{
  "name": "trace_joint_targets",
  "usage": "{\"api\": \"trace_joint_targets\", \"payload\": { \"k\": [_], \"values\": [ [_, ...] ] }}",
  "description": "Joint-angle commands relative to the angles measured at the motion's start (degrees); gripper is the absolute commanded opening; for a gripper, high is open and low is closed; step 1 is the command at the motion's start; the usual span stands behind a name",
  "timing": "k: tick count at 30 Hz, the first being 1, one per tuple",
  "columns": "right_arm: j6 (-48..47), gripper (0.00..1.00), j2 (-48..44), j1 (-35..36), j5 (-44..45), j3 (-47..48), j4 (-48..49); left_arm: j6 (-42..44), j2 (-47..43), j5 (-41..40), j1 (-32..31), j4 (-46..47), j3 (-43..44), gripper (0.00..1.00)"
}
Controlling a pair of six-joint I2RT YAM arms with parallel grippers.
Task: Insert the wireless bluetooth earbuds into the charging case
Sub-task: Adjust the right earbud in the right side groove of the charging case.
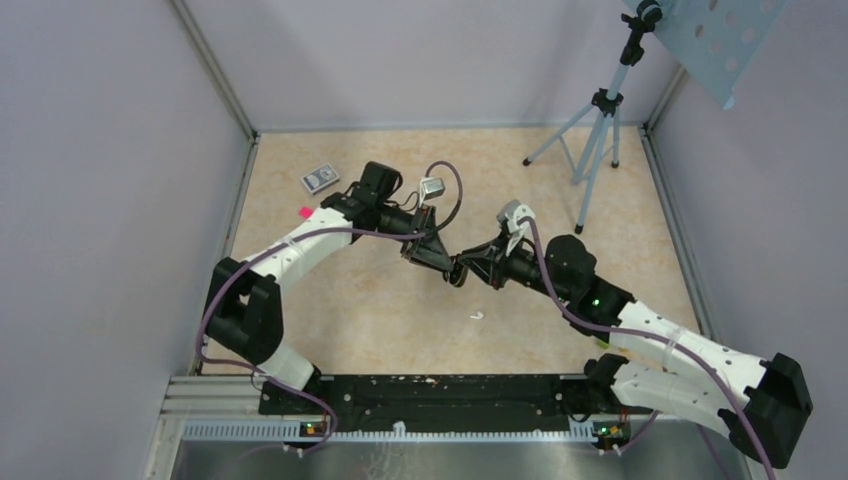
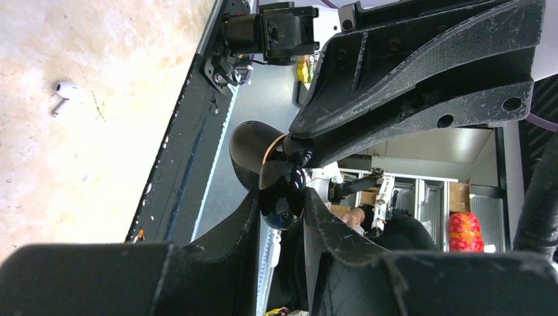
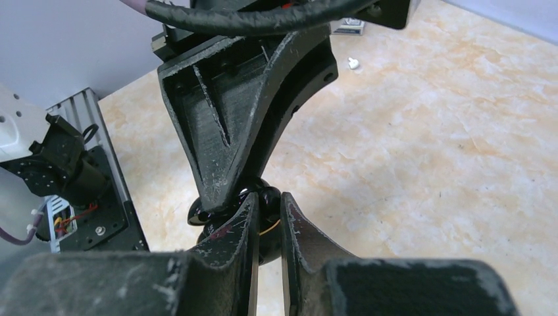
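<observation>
One charging case (image 2: 250, 148), black and glossy, hangs above the middle of the table (image 1: 400, 330), where the two grippers meet. The left gripper (image 2: 281, 197) is clenched on its body. The right gripper (image 3: 268, 201) pinches a small glossy piece at the case's mouth, probably a black earbud (image 2: 301, 158), though it blurs into the case. One white earbud (image 1: 477, 316) lies loose on the table, near the base side of the grippers.

Only the left wrist view shows the lid swung open up and to the left, and the white earbud's stem running down-left from its head. Only the right wrist view shows a small white bit (image 3: 354, 64) near the one small box (image 1: 320, 179).
</observation>
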Motion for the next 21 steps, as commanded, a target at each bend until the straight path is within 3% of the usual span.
{"api": "trace_joint_targets", "payload": {
  "k": [1,21],
  "values": [
    [3.8,0.0,-0.5,0.2,-0.6,-1.4,3.3,-3.7,-3.3,-0.1,0.3,8.7,-0.2,0.0],
    [5.4,0.0,-1.4,0.5,1.9,-4.0,5.3,-8.6,-4.7,-0.4,1.7,14.2,-1.7,0.0]
  ]
}}
